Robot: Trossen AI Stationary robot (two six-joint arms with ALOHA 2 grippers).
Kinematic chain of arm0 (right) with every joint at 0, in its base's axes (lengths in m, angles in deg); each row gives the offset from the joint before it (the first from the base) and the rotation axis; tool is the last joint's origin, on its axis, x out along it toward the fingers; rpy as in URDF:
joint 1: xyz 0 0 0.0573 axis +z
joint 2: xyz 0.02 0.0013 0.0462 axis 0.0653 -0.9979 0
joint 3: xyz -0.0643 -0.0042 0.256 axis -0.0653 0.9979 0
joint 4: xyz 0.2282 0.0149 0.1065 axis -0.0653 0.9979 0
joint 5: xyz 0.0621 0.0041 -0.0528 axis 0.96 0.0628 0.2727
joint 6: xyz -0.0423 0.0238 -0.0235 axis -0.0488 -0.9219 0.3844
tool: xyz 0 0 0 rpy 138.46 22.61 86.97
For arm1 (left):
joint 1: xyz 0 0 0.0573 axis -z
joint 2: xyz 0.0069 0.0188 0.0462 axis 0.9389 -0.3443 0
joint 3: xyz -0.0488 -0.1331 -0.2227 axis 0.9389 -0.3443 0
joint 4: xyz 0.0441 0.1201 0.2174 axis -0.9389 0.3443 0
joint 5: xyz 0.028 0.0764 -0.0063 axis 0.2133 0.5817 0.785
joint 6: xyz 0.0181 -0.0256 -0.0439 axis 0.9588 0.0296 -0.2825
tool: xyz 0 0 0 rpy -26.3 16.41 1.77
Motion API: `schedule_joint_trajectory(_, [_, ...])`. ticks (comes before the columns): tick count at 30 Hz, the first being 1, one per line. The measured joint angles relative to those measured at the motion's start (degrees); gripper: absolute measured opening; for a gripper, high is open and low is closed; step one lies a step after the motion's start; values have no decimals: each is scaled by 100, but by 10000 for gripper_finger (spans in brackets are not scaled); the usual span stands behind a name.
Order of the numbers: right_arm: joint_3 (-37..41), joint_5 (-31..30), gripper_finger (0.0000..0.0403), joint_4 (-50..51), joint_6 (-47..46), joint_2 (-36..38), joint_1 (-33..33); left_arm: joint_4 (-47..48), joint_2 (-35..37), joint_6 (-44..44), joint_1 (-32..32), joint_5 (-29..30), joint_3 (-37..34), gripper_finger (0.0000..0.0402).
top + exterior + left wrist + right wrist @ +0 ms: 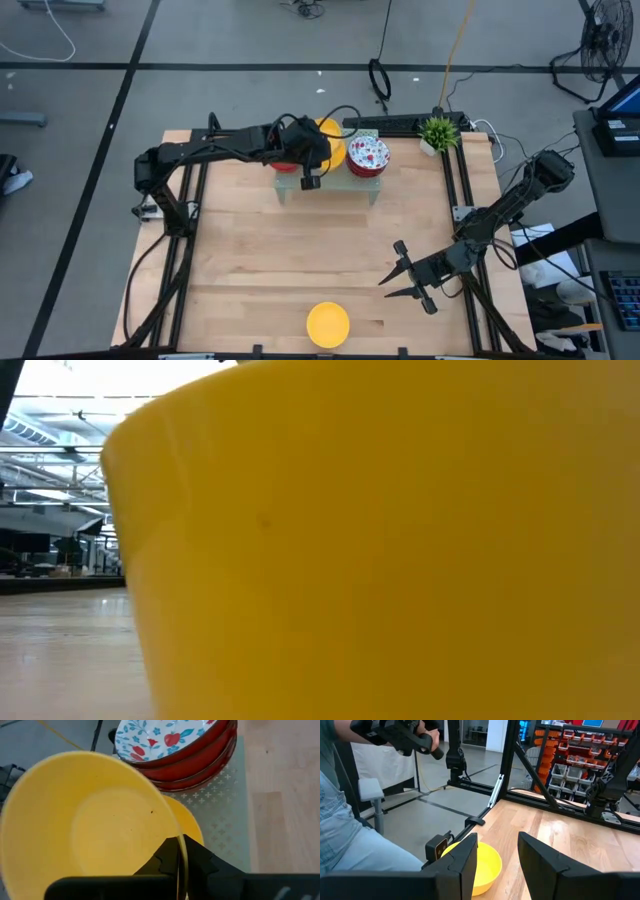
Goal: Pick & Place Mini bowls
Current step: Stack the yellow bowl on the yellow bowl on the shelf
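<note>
Wooden table [250,250] | left gripper [181,862] pinching yellow bowl [85,815] rim above rack [227,805] stacks | step: set-down on yellow stack | next: release bowl | right gripper [405,278] spread, empty, beside placed bowl [328,323]

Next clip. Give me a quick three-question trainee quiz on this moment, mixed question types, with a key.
1. True or false: the left pincer grips a yellow bowl by its rim.
2. The right pincer is: A) shut on a red bowl B) open over the table C) inside the rack.
3. What colour is the lone bowl at the table's near edge?

Key: 1 true; 2 B; 3 yellow.
</note>
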Motion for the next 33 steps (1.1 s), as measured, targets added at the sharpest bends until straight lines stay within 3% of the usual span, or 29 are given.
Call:
schedule_joint_trajectory(18, [0, 0, 132, -18, 0, 0, 0, 32, -189, -182, 26, -173, -2, 6])
schedule_joint_trajectory(26, [4, 23, 132, -434, -17, 0, 24, -95, -390, -135, 22, 36, 5, 30])
schedule_joint_trajectory(33, [4, 974, 132, -1609, 85, 4, 50, -119, -379, -339, 50, 295, 2, 33])
